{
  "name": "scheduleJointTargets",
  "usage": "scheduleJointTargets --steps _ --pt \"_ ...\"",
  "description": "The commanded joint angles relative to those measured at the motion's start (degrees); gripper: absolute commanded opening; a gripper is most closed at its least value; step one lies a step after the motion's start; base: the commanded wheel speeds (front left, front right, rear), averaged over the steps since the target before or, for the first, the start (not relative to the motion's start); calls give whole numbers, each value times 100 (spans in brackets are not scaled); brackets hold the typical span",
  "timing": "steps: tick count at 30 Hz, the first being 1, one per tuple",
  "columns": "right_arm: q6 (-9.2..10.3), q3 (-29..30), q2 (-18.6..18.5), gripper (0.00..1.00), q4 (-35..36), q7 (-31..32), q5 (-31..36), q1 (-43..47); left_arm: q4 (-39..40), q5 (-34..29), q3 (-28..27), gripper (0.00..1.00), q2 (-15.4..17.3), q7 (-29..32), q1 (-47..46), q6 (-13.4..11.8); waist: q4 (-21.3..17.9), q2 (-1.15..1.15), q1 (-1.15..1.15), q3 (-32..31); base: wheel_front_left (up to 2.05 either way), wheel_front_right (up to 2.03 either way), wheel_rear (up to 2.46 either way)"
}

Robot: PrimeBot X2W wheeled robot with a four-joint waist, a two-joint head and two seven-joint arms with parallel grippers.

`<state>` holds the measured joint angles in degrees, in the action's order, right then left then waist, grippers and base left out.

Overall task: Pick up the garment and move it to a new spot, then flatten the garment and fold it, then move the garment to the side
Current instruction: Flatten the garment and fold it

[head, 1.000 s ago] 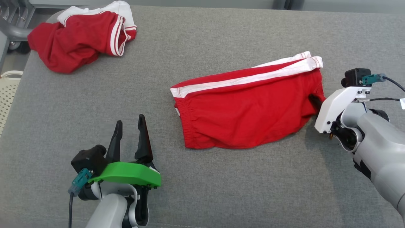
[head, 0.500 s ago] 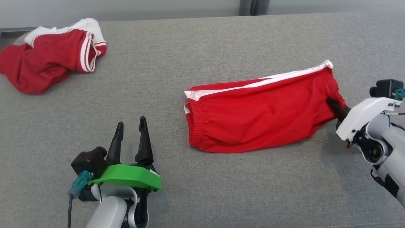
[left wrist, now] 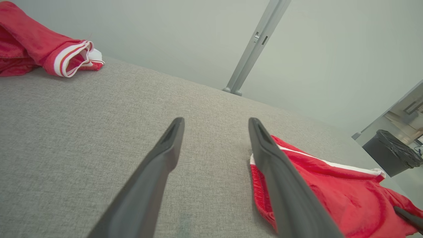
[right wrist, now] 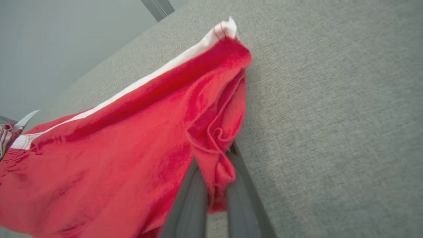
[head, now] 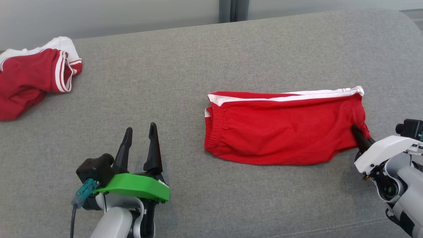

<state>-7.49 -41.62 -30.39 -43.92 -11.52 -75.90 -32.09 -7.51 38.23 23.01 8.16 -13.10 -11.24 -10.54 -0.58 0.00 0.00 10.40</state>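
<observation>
**Out at 3 o'clock: one pinch, one fold still to make**

Toward 3 o'clock on the grey bench (head: 165, 82), your right tool (head: 355, 129) is clamped almost fully together on the hem corner of the red shorts (head: 281, 132). The right wrist view shows a tuck of red cloth bunched between its two fingers. The shorts lie flat just right of centre, with the waistband at their 9 o'clock end and the white side stripe along the 12 o'clock edge. They seem to be doubled leg over leg. Your left tool (head: 140, 128) waits at 7 o'clock, spread wide with nothing in it, well apart from the cloth. A second red-and-white garment (head: 26, 79) sits crumpled at 10 o'clock.

With the fold across still to be made, leg end towards the waistband, you look to be short of the last step, shifting the garment aside. The next move calls for a lift of the pinched corner off the bench and slightly back toward the middle, then a clean release. No brand, label or writing can be read on either garment, only stripes and stitching.
</observation>
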Motion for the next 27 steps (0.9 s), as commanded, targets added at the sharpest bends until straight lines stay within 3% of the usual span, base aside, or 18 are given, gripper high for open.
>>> scheduleJointTargets --steps 1,16,27 --pt "0 14 38 0 -45 -53 64 9 13 -63 8 100 55 9 32 23 -54 0 0 -50 0 0 0" --pt "0 -126 159 0 -413 -75 498 -534 -83 10 53 100 32 -1 -4 47 87 0 0 -191 0 0 0" --pt "0 -523 523 0 24 199 1200 -1069 -82 97 61 100 -88 -73 129 89 323 0 0 -456 0 0 0"
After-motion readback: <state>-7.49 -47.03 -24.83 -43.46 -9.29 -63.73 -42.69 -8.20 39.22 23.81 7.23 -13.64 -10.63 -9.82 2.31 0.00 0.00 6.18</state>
